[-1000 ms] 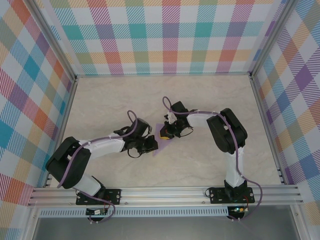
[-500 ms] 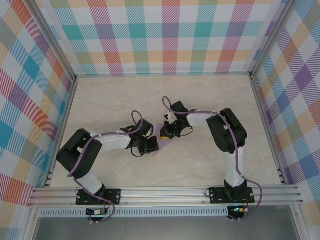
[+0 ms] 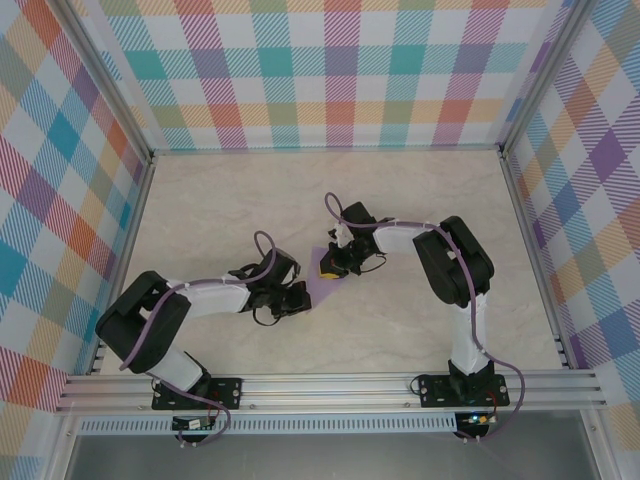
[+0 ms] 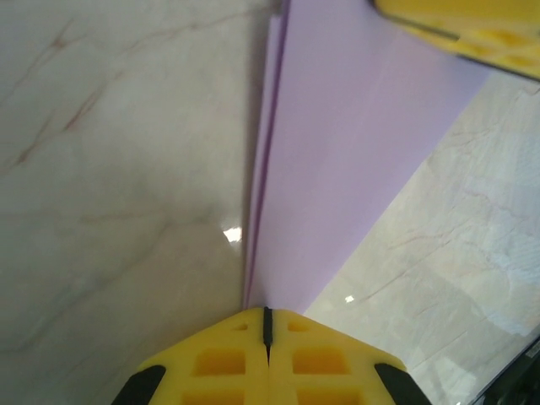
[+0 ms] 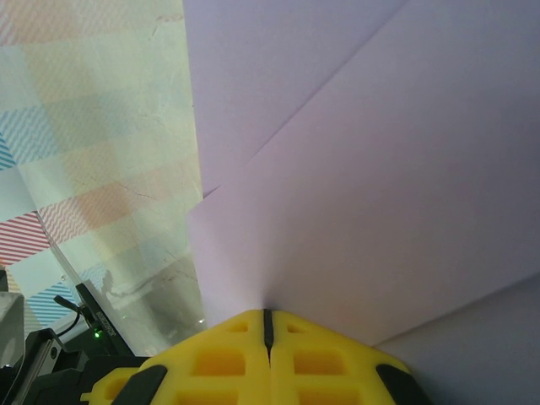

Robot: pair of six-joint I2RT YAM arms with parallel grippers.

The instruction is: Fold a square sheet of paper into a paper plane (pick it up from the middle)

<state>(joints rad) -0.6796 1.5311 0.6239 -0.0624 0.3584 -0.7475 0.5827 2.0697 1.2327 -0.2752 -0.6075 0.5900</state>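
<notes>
The lavender sheet of paper (image 3: 322, 287) lies folded into a narrow pointed shape on the marble table between both grippers. My left gripper (image 3: 299, 297) is at its lower-left end. In the left wrist view the yellow jaws (image 4: 267, 314) are shut, their tips meeting the paper's (image 4: 337, 152) pointed end beside a raised crease; I cannot tell whether the tip is pinched. My right gripper (image 3: 329, 267) is on the paper's upper end, shut, its tips (image 5: 267, 314) pressed against the paper's (image 5: 380, 169) layered surface. One yellow right finger (image 4: 472, 25) shows on the paper's far end.
The marble tabletop (image 3: 430, 200) is boxed in by checked walls on three sides, with metal posts at the corners. An aluminium rail (image 3: 330, 385) carrying both arm bases runs along the near edge. The paper sits near the table's middle.
My left gripper slid slightly down and to the left along the paper, and its elbow swung out to the left. The right arm and the paper's far end stayed put.
</notes>
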